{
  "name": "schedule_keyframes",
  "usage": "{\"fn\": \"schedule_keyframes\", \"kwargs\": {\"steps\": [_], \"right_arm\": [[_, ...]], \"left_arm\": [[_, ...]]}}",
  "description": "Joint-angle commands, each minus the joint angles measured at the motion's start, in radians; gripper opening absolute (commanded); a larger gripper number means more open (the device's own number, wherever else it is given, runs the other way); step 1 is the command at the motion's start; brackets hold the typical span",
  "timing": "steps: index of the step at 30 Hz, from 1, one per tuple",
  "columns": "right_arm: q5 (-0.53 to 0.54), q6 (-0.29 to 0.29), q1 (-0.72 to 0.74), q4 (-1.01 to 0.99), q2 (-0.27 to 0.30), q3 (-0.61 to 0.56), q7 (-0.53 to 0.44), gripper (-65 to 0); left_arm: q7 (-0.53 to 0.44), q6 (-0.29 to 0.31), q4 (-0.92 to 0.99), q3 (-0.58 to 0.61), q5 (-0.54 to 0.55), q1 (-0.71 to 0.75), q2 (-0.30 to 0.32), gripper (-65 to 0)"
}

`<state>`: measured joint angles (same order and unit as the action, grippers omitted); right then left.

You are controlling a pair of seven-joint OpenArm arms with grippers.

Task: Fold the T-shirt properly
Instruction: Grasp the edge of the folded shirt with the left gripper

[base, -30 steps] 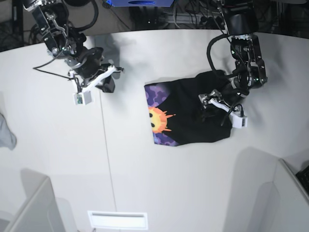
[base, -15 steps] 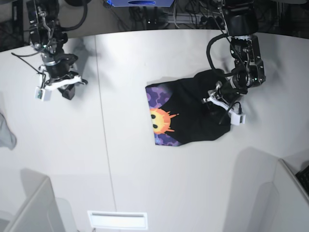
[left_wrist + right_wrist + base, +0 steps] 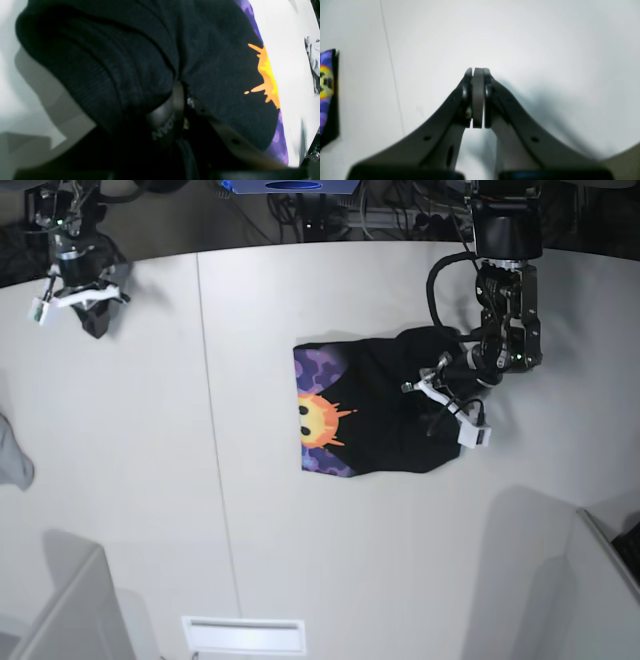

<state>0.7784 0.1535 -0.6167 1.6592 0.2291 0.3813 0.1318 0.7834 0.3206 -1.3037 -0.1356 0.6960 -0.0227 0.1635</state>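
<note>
The black T-shirt [image 3: 385, 415] lies folded right of the table's middle, its sun face print on purple [image 3: 318, 420] facing up at its left edge. My left gripper [image 3: 437, 395] is at the shirt's right side and is shut on a bunched fold of the black cloth [image 3: 120, 75]. In the left wrist view its fingers [image 3: 178, 100] are closed, with cloth piled over them. My right gripper [image 3: 88, 298] is far off at the table's back left corner. It is shut and empty [image 3: 478, 72] above bare table. The shirt's print [image 3: 326, 82] shows at the left edge of the right wrist view.
A small grey cloth scrap [image 3: 12, 455] lies at the table's left edge and also shows in the left wrist view [image 3: 312, 57]. A seam [image 3: 215, 440] runs down the white table [image 3: 130, 510]. Grey panels stand at the front left [image 3: 70, 610] and front right [image 3: 590, 580].
My right arm has swung away from the shirt to the back left corner. My left gripper has moved a little left with the cloth, and the shirt has shifted left.
</note>
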Motion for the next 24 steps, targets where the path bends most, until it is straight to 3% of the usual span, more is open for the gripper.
{"fn": "schedule_keyframes", "kwargs": {"steps": [1,3,6,9,12,15,24], "right_arm": [[-0.001,0.019,-0.015,-0.003,0.014,0.021,-0.030,-65.0],[-0.018,0.045,-0.035,-0.021,0.014,0.034,-0.045,-65.0],[-0.182,0.056,-0.067,-0.018,0.002,0.028,-0.091,-65.0],[-0.356,0.057,-0.079,-0.009,-0.079,0.041,-0.165,-65.0],[-0.463,0.059,-0.091,-0.009,-0.164,0.086,-0.231,-65.0],[-0.512,0.059,-0.091,-0.009,-0.207,0.117,-0.252,-65.0],[-0.514,0.059,-0.113,-0.018,-0.207,0.121,-0.252,-65.0]], "left_arm": [[0.052,-0.021,0.003,0.007,-0.045,-0.007,0.006,-65.0],[0.052,-0.021,-0.001,0.060,-0.045,-0.026,0.038,-65.0],[0.052,-0.021,-0.001,0.173,-0.045,-0.055,0.083,-65.0],[0.049,-0.021,0.005,0.255,-0.045,-0.081,0.113,-65.0],[0.047,-0.016,0.000,0.356,-0.045,-0.118,0.153,-65.0],[0.047,-0.016,-0.001,0.460,-0.045,-0.165,0.189,-65.0],[0.047,-0.015,0.003,0.699,-0.045,-0.319,0.253,-65.0]]}}
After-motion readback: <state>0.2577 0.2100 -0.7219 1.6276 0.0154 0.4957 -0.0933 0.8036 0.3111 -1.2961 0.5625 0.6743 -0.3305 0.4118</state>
